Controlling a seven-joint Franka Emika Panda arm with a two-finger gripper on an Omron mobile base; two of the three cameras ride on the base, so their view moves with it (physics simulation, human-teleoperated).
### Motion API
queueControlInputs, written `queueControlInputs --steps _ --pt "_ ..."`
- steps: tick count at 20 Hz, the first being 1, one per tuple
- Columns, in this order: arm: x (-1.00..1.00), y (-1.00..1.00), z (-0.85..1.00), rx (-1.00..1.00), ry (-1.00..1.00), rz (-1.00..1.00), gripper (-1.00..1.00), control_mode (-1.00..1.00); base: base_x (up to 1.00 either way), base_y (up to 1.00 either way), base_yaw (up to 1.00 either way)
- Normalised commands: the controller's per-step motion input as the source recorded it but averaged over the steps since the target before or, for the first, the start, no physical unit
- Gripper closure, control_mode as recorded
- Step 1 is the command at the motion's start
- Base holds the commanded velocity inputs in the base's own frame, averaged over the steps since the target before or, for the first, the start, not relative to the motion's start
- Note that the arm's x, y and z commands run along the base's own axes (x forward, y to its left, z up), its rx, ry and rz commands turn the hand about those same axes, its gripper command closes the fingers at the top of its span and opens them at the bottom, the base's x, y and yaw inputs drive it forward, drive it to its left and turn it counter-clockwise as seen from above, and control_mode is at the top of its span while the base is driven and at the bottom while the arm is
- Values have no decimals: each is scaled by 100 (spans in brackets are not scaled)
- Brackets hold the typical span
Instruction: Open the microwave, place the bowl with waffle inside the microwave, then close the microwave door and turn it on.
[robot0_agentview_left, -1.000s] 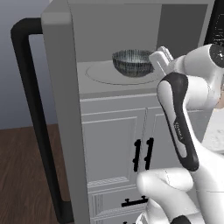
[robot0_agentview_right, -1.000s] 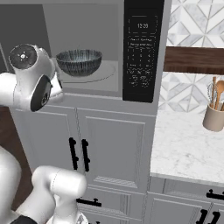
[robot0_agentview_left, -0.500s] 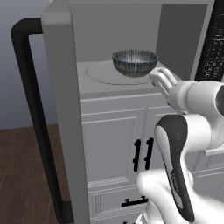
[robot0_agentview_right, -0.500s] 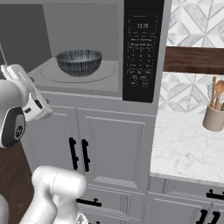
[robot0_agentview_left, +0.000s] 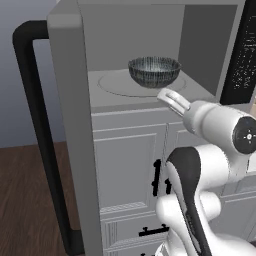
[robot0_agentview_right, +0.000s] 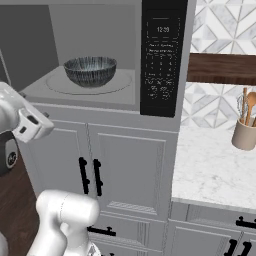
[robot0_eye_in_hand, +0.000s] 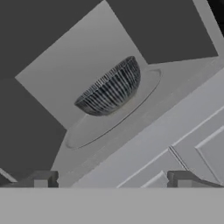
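We see the bowl (robot0_agentview_right: 90, 71) sitting on the turntable (robot0_agentview_right: 60, 85) inside the microwave (robot0_agentview_right: 90, 107), with the button panel (robot0_agentview_right: 162, 60) to its right. The microwave door (robot0_agentview_left: 72, 130) stands swung out at the microwave's left. The gripper (robot0_agentview_left: 171, 99) is in front of the microwave, outside it. Cabinets (robot0_agentview_right: 132, 170) lie below the microwave, a counter (robot0_agentview_right: 210, 165) to its right

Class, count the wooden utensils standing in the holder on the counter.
2 visible: both stand in the utensil holder at the counter's right edge, wooden spoons. The frame edge may hide more.
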Motion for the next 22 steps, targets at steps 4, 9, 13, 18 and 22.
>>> queueControlInputs --steps 4,9,13,18,22 --pt "-23 47 -26 -18 -13 0 -100 -100 0 0 0" --pt "-1 19 -23 -12 -11 0 -100 -100 0 0 0" --pt "8 1 -34 -10 -14 0 -100 -100 0 0 0" --pt "28 0 -43 -9 -13 0 -100 -100 0 0 0" --pt "47 0 -46 -8 -14 0 -100 -100 0 0 0"
